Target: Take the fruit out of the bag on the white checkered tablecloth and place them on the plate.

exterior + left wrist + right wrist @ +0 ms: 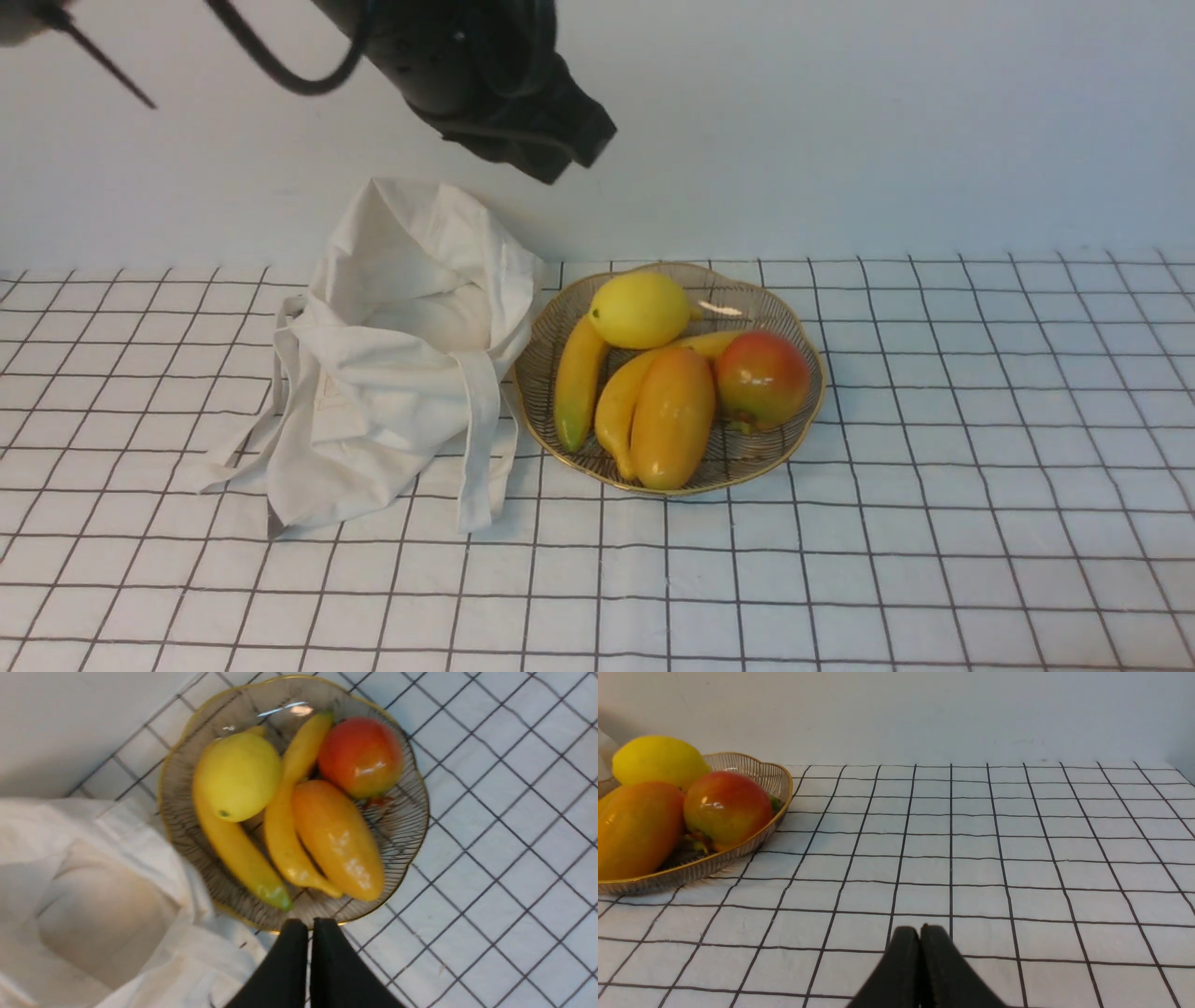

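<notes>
Your left gripper (310,926) is closed on nothing, hanging above the plate (747,457) rim. Your right gripper (920,931) is closed too, low over the tablecloth (934,523). The mango (672,415) lies in the plate toward 6 o'clock. The bag (392,373) sits at the plate's 9 o'clock.

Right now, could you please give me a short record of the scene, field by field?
plate: holds mango, lemon, two bananas, red-green fruit
bag: slumped left of plate, no fruit visible inside
tablecloth: under both
left gripper: shut, empty, raised
right gripper: shut, empty, over tablecloth right of plate
</notes>
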